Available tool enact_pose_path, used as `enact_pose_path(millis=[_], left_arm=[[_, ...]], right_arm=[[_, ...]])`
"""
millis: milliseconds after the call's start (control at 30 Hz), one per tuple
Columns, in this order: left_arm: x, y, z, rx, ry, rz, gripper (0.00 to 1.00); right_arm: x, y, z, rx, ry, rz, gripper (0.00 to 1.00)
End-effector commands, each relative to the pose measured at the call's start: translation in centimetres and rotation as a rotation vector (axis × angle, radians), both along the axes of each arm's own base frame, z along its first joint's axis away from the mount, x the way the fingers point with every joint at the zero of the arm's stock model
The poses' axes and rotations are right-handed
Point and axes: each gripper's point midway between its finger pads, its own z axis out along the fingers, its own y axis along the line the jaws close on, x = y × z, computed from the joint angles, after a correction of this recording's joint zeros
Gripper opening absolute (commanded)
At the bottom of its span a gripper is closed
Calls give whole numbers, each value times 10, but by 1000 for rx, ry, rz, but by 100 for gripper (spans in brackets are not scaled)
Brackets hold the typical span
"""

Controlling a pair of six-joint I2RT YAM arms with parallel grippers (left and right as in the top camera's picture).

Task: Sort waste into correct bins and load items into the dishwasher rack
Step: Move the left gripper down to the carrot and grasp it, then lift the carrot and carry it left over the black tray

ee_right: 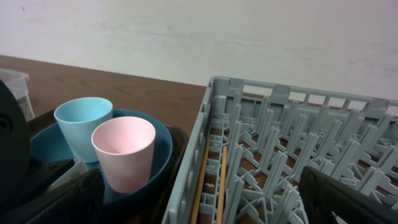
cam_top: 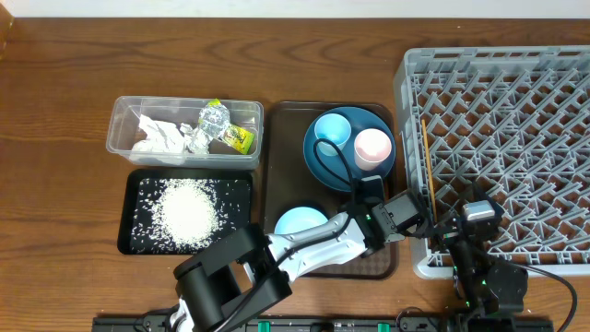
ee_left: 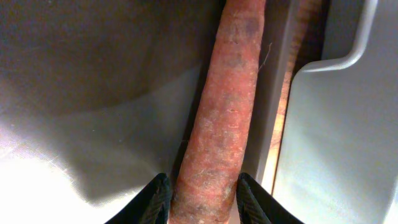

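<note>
Jaws of left gripper (ee_left: 204, 193) around carrot (ee_left: 227, 106), its ends out of frame.

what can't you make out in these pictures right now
Pale blue round bowl: overhead, partly hidden under the left arm.
Long orange carrot: left wrist, both ends cut off by frame edges.
Right gripper: right wrist, fingers dark, blurred, cut by the bottom edge.

Dark wood-grain table (cam_top: 55, 92) under even light, plain off-white wall (ee_right: 186, 31) behind.
</note>
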Motion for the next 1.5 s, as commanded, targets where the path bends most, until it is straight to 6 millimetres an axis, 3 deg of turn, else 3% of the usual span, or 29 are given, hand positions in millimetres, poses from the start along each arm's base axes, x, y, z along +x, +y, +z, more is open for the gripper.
enact_pose_path(millis=[0, 133, 567, 667, 833, 1133, 1200, 1467], left_arm=[[4, 9, 1, 42, -25, -21, 37], [1, 14, 0, 69, -20, -40, 36], [-24, 60, -9, 262, 76, -92, 35], [-24, 60, -7, 267, 67, -126, 37], [-23, 59, -3, 257, 61, -125, 50], [-12, 64, -1, 299, -8, -138, 50], [-11, 64, -1, 300, -12, -136, 49], [-15, 62, -1, 295, 0, -166, 19]], right_arm=[[-1, 2, 0, -1, -3, 11, 99], [-1, 2, 0, -1, -3, 11, 99], [-1, 2, 0, -1, -3, 11, 99], [-1, 2, 0, -1, -3, 11, 99], [-1, 2, 0, -1, -3, 11, 99], [-1, 2, 0, -1, -3, 11, 99], [-1, 2, 0, -1, -3, 11, 99], [-1, 2, 0, -1, -3, 11, 99]])
